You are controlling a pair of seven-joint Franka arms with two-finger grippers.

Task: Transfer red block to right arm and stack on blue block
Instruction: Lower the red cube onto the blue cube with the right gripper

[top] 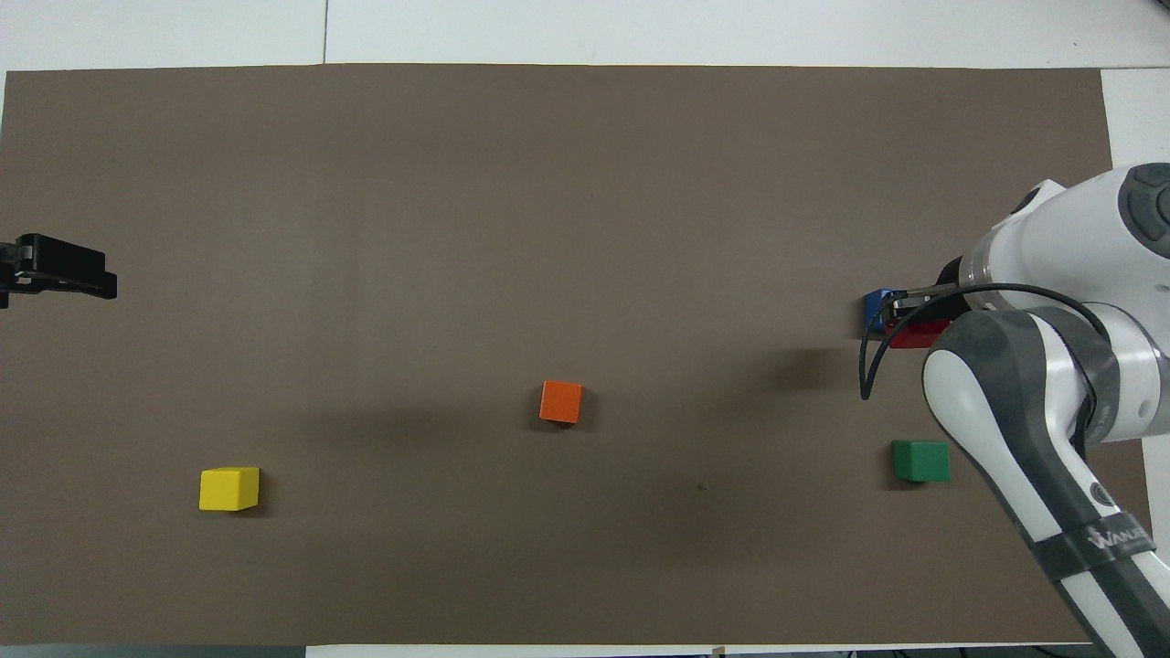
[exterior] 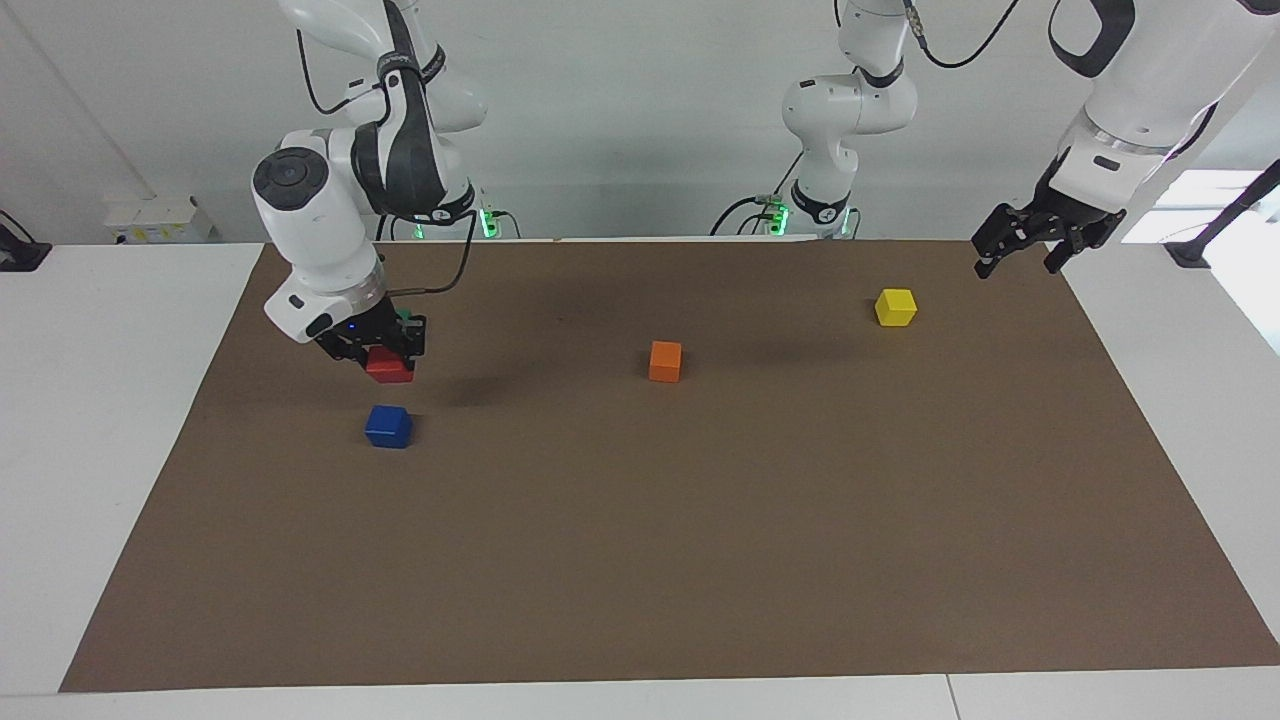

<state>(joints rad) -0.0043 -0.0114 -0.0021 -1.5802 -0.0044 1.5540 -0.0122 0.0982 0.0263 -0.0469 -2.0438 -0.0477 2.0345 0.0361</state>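
Note:
My right gripper (exterior: pixel 388 358) is shut on the red block (exterior: pixel 390 367) and holds it in the air, over the mat just beside the blue block (exterior: pixel 388 426), clear of it. In the overhead view the red block (top: pixel 919 334) shows under the right gripper (top: pixel 914 317), which partly hides the blue block (top: pixel 877 309). My left gripper (exterior: pixel 1022 258) is open and empty. It waits raised over the mat's edge at the left arm's end of the table, and shows in the overhead view (top: pixel 64 274) too.
An orange block (exterior: pixel 665 361) (top: pixel 560 401) lies mid-mat. A yellow block (exterior: pixel 895 307) (top: pixel 228 488) lies toward the left arm's end. A green block (top: pixel 921 460) lies nearer to the robots than the blue block. A brown mat (exterior: pixel 700 560) covers the table.

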